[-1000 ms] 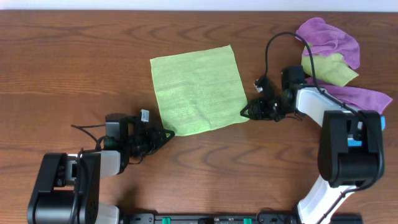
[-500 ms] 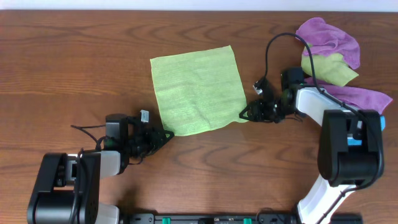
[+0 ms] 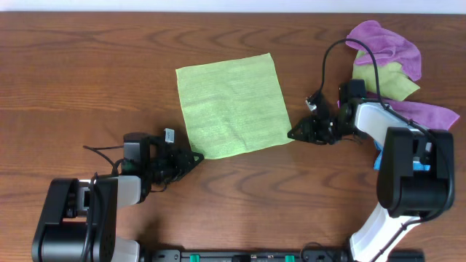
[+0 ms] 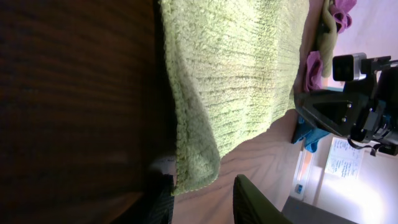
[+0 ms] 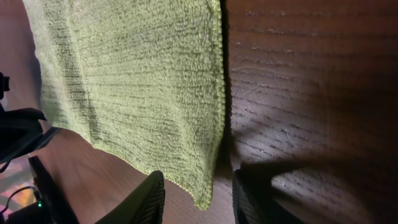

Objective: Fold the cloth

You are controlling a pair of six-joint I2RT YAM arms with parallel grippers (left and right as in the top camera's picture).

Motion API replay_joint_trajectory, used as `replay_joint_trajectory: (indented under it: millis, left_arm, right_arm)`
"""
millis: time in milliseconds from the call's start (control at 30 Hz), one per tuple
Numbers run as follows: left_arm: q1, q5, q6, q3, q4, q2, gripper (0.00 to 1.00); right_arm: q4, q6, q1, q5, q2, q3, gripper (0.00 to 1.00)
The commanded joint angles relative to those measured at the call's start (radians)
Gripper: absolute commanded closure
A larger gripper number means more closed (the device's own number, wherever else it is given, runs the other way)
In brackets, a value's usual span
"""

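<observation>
The cloth (image 3: 231,105) lies flat and unfolded on the table (image 3: 87,73), near its middle. My left gripper (image 3: 195,157) sits low at the cloth's near left corner. Its fingers (image 4: 252,202) stand partly apart, and the corner lies in the gap between them, not pinched. My right gripper (image 3: 293,134) sits low at the near right corner. Its fingers (image 5: 144,199) likewise stand partly apart, with the corner tip loose between them. Neither gripper has hold of anything. At the far right lie purple cloths (image 3: 393,44) with a yellow-green cloth (image 3: 389,80) among them.
</observation>
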Motion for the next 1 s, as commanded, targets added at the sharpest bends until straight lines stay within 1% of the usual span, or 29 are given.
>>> replay_joint_trajectory:
  millis: [0,433,733,767,800,867,900,933,967]
  left_arm:
    - [0.002,-0.223,0.023,-0.041,-0.051,0.062,0.66]
    - [0.002,-0.231,0.023,-0.041,-0.051,0.062,0.67]
    - [0.002,-0.244,0.023,-0.041,-0.051,0.062,0.67]
    - [0.002,-0.245,0.023,-0.041,-0.051,0.062,0.67]
    - [0.002,-0.246,0.023,-0.041,-0.051,0.062,0.71]
    - [0.002,-0.251,0.023,-0.041,-0.051,0.062,0.76]
    - [0.002,-0.252,0.023,-0.04,-0.051,0.062,0.83]
    - [0.002,-0.251,0.023,-0.039,-0.051,0.062,0.88]
    - [0.002,-0.251,0.023,-0.037,-0.051,0.062,0.91]
  right_arm:
    - [0.013,0.01,0.003,0.139,0.051,-0.024,0.63]
    - [0.018,0.017,0.046,0.119,0.051,-0.024,0.62]
    - [-0.008,0.016,0.052,0.139,0.051,-0.024,0.68]
    - [-0.007,0.016,0.052,0.139,0.051,-0.024,0.7]
    - [-0.006,0.016,0.052,0.139,0.051,-0.024,0.73]
    - [0.0,0.017,0.053,0.139,0.051,-0.024,0.89]
    - [0.0,0.018,0.053,0.139,0.051,-0.024,0.98]
    - [0.0,0.027,0.053,0.139,0.051,-0.024,0.98]
    - [0.0,0.032,0.053,0.139,0.051,-0.024,0.98]
